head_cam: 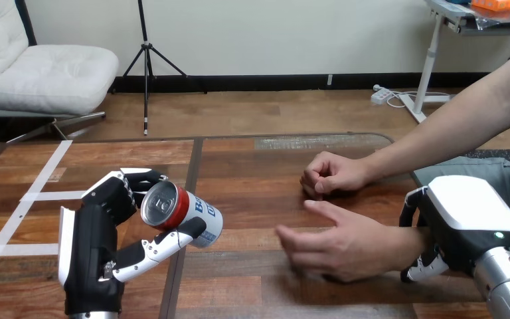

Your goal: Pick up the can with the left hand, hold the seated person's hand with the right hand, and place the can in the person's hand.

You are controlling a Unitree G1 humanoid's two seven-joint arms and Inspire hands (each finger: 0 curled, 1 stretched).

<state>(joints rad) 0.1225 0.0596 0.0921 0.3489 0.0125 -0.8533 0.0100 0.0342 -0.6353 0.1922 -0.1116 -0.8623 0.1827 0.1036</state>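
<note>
Red, white and blue metal can (184,214) lies tilted on its side in the left hand (96,246), above the glossy wooden table (252,193), its silver top facing the camera. Fingers (133,183) curl over the can's far side and the thumb (163,246) presses under its near side, so the smooth cylinder is clamped between them. The right hand (468,212), white shell up, grasps the person's wrist (408,242), with one black finger hooked over it and jointed fingers wrapped under. The person's near hand (339,246) is stretched out toward the left with loose fingers, apart from the can. The person's far hand (332,174) rests on the table as a fist. White tape strips (40,179) cross the planks at left.
</note>
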